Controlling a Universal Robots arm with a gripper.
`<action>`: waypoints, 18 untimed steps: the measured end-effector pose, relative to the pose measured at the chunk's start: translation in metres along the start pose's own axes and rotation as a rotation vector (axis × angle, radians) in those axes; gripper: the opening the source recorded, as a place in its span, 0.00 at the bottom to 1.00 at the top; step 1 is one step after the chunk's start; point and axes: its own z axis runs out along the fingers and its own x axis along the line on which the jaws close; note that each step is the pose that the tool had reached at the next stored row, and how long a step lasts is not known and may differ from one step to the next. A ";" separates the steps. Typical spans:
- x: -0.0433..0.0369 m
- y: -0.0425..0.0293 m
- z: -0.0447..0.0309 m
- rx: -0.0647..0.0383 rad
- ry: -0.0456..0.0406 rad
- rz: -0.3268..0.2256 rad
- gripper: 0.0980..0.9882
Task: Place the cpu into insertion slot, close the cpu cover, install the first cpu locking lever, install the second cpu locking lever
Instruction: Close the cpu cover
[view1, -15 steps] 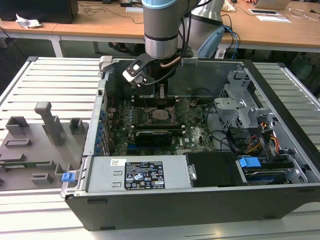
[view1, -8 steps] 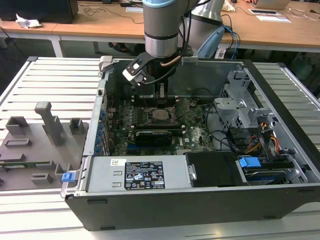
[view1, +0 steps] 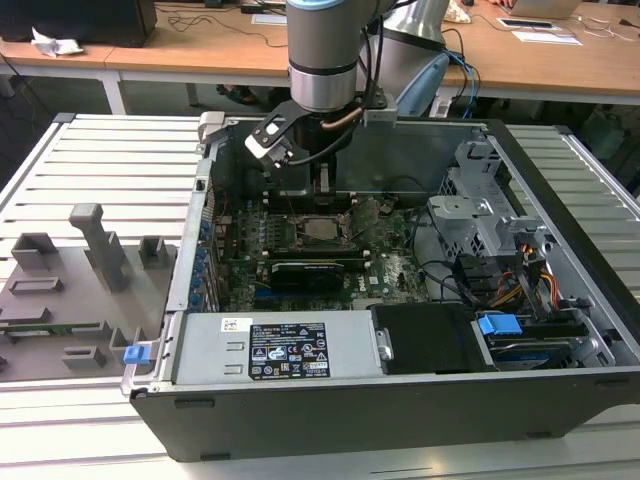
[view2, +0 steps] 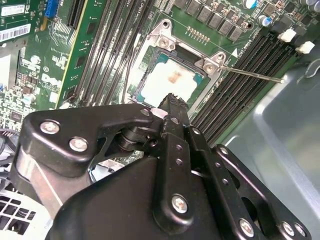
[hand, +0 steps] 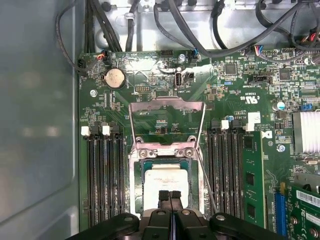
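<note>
First wrist view, cpu (hand: 166, 181) face-up in insertion slot (hand: 135, 181)

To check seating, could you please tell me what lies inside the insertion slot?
The cpu lies inside the insertion slot, metal face up; the gripper hides one edge.

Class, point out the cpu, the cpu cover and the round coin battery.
cpu (hand: 167, 176): first wrist view, middle of its silver face.
cpu cover (hand: 167, 104): first wrist view, frame bar opposite the hinge.
coin battery (hand: 114, 78): first wrist view, middle of its disc.

Computer case (view1: 400, 405), grey fixture (view1: 62, 300) on slatted table (view1: 110, 160)
</note>
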 end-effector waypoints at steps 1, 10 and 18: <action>0.0000 0.0001 -0.0013 0.000 0.0000 0.000 0.01; 0.0006 0.0041 -0.0239 0.000 0.0000 0.000 0.01; 0.0017 0.0303 -0.0225 0.002 0.0002 0.000 0.01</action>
